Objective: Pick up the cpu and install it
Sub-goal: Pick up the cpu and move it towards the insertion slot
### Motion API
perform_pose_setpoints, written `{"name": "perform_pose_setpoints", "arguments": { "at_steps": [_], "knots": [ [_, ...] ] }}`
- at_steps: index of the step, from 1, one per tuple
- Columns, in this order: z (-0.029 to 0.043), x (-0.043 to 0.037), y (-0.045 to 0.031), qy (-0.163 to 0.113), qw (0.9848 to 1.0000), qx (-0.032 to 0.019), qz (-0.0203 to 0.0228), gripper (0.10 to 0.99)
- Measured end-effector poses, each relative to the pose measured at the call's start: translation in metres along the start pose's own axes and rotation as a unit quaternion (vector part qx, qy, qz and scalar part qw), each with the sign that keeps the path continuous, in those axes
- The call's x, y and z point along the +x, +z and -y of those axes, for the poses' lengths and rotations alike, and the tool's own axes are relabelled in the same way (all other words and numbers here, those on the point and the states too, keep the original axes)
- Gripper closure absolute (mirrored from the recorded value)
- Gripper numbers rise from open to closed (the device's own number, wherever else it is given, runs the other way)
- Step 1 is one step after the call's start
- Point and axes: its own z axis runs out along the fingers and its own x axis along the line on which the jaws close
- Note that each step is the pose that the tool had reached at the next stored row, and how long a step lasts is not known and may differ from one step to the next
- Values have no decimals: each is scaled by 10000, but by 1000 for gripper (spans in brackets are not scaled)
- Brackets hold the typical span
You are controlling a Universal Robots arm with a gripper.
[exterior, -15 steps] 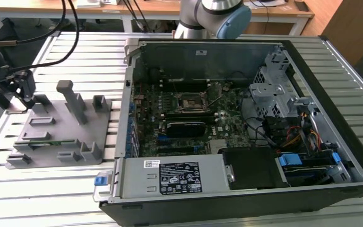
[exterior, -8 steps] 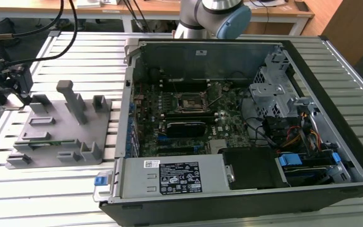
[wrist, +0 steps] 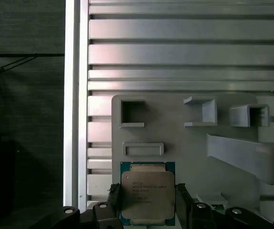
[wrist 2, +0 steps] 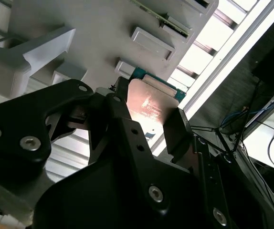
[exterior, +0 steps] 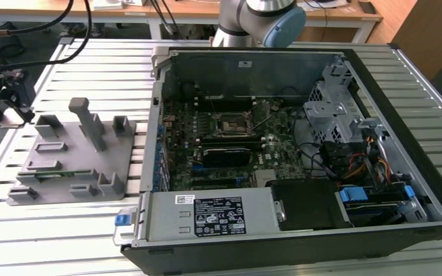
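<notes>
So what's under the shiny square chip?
The grey fixture plate shows around the cpu, which the gripper clamps, with the slatted table beyond. The spot straight below the chip is covered by it.

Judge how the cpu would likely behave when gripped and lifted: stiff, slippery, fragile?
The cpu looks thin, flat and metal-topped, so it is probably rigid and light. Its top shines in the second wrist view, so it may be slippery. Flat and square, it should not roll, though its thin green rim looks easy to chip.
</notes>
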Motion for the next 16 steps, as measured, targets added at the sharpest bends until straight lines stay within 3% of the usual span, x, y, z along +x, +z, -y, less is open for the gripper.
{"name": "perform_pose_setpoints", "arguments": {
  "at_steps": [14, 15, 16],
  "knots": [
    [-25, 2, -404, 0, 10000, 0, 3, 545],
    [-32, 2, -511, 0, 10000, 0, 4, 545],
    [-33, 2, -538, 0, 10000, 0, 4, 545]
  ]
}}
